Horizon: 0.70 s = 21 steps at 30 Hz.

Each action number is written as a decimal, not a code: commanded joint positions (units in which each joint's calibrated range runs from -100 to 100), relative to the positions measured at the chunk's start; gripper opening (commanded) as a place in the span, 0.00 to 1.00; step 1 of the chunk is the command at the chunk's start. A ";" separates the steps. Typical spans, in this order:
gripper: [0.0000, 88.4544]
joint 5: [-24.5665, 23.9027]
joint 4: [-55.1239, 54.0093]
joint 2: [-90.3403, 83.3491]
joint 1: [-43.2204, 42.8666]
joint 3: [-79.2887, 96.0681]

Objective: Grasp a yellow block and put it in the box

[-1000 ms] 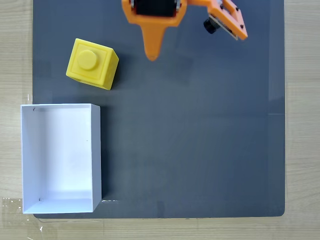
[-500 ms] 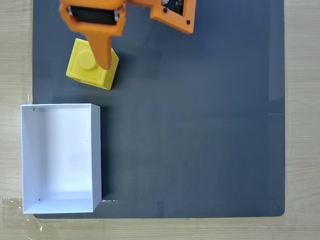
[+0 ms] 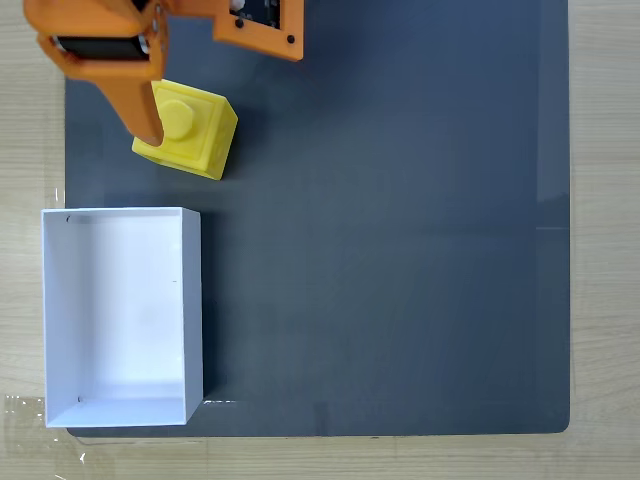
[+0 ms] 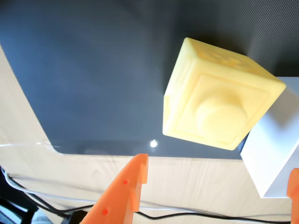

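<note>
The yellow block sits on the dark mat at the upper left of the fixed view, stud up, slightly rotated. Below it, a short gap away, stands the white box, open-topped with nothing inside. My orange gripper comes in from the top edge, open. One long finger overlaps the block's left edge and the wrist camera's mount is off to the block's upper right. In the wrist view the block fills the upper right, ahead of the open gripper. The fingers stay apart from it. A box corner shows at right.
A dark grey mat covers most of a light wooden table. Clear tape lies by the box's lower left corner. Cables run along the table in the wrist view.
The gripper has swung left along the top of the mat, from the centre to over the block's left side. Block and box have not moved.
</note>
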 commanded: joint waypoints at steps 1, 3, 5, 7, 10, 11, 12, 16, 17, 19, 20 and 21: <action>0.37 0.09 -1.70 2.15 0.54 -3.21; 0.37 -0.23 -2.83 3.76 0.54 -4.21; 0.37 -0.23 -2.92 4.95 0.54 -4.48; 0.37 -0.28 -2.49 5.54 0.46 -3.84; 0.37 -0.33 -2.49 6.05 0.38 -3.48; 0.37 -0.33 -2.49 6.05 0.29 -3.30; 0.37 -0.33 -2.49 6.05 0.21 -2.67; 0.37 -0.33 -2.75 5.96 0.04 0.68; 0.37 -0.33 -2.75 5.96 0.04 0.95; 0.37 -0.33 -2.40 5.88 0.04 0.95; 0.37 -0.33 -2.40 5.88 0.04 0.95; 0.37 -0.28 -2.40 5.80 0.04 0.95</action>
